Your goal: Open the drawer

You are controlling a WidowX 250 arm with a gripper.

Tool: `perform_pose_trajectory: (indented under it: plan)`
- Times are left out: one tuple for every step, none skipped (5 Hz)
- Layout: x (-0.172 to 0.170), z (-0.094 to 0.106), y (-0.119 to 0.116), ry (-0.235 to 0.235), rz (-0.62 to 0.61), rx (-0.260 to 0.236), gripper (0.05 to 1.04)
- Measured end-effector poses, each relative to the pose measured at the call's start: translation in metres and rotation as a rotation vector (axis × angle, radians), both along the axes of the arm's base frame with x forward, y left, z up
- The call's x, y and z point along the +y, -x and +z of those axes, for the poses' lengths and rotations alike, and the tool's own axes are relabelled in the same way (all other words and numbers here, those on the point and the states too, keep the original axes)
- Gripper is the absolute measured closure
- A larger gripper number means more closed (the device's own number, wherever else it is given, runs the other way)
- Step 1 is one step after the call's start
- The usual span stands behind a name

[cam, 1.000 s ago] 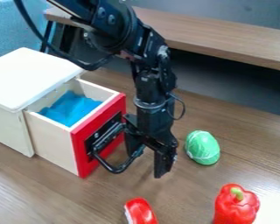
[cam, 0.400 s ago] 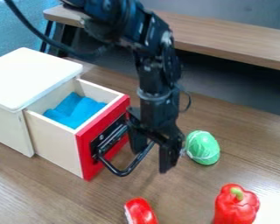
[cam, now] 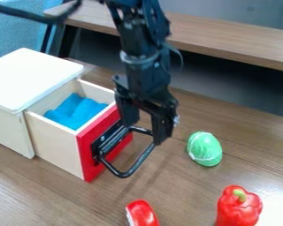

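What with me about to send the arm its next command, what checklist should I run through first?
1. Drawer out: ok. The pale wooden, red-fronted drawer stands out from the white-topped wooden cabinet, its inside exposed.
2. Drawer at full travel: cannot tell.
3. End effector open: ok. The black two-finger end effector has its fingers apart.
4. End effector free of the handle: cannot tell. It overlaps the looped black handle in the picture; contact is unclear.
5. Contents inside: ok. The crumpled blue cloth lies within the drawer.
6. Green, egg-shaped toy apart from the end effector: ok.
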State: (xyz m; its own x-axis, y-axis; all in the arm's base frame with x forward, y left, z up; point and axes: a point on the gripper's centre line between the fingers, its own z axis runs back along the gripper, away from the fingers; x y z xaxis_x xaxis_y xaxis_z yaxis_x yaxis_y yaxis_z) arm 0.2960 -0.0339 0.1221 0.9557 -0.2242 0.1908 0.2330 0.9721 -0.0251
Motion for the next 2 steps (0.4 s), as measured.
perform_pose_trajectory:
  plan:
    - [0.006, 0.028, 0.012, 0.022, -0.001, -0.053, 0.084]
    - [0.005, 0.033, 0.023, 0.035, -0.019, -0.076, 0.084]
